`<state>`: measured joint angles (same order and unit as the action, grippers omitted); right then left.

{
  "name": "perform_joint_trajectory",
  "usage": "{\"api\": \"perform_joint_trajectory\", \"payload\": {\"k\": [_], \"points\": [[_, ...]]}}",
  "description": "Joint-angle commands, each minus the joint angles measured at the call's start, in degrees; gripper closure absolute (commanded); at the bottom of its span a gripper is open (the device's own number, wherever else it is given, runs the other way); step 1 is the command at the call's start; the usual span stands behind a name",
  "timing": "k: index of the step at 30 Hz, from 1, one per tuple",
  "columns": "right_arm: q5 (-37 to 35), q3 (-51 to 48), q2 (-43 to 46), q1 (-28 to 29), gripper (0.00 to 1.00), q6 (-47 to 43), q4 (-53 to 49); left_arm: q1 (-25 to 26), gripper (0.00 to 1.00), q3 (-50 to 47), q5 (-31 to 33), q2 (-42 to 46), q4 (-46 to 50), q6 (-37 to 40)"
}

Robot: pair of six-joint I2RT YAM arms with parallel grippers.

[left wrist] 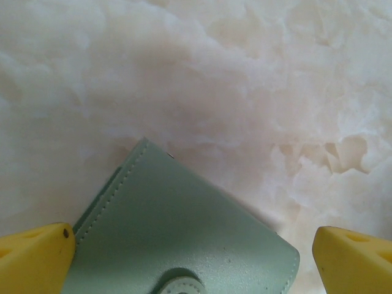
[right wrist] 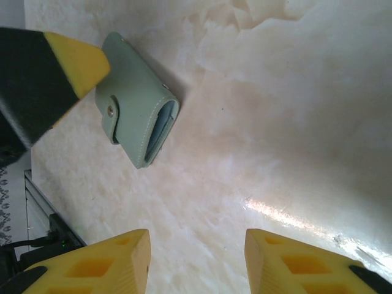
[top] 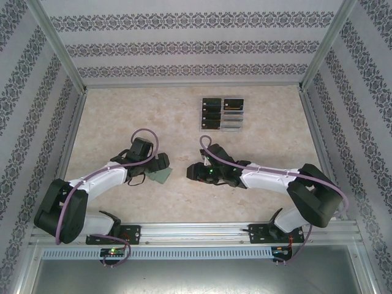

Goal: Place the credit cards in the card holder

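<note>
Now the pale marbled desk (top: 184, 202) is carrying everything, and both arms are reaching over it from the near edge. The left arm (top: 98, 180) is bending inward toward the middle of the desk, and the right arm (top: 269, 177) is stretching to the left, so the two wrists are pointing at each other.

Near the far edge, a little right of the middle, a clear rack (top: 222, 125) is standing, and the black credit cards (top: 212, 103) are sitting in its slots in two columns.

The card holder (top: 161, 177) is lying flat on the desk, left of the middle and closer to the near edge. It is folded shut, with its small tab pressed down over the green cover.

The left fingers (left wrist: 352, 260) are hanging just over the card holder and are standing wide, one on each side of it, gripping nothing. The right fingers (right wrist: 98, 266) are hovering well apart from the card holder, partly spread, with only bare desk between them.
</note>
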<state>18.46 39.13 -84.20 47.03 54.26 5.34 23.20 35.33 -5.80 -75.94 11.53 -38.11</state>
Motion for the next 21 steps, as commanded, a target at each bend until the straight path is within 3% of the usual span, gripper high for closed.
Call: {"api": "perform_joint_trajectory", "payload": {"k": [1, 13, 17, 21], "points": [[-1.9, -1.5, 2.3, 0.2, 0.54, 0.6, -0.4, 2.3, 0.0, -0.8, -0.6, 0.2, -0.5, -1.8], [-2.3, -4.6, 6.2, -2.8, 0.54, 0.2, -1.1, 14.2, 0.0, -2.5, -0.2, 5.6, -6.1, -15.8], [-2.1, -4.4, 5.2, -2.7, 0.54, 0.6, -1.3, 15.3, 0.0, 2.6, 3.5, 6.0, -2.0, -15.0], [-2.0, -3.2, 2.4, -1.7, 0.54, 2.3, 0.1, 14.5, 0.0, 9.7, 10.2, 5.4, 5.7, -8.8]]}}
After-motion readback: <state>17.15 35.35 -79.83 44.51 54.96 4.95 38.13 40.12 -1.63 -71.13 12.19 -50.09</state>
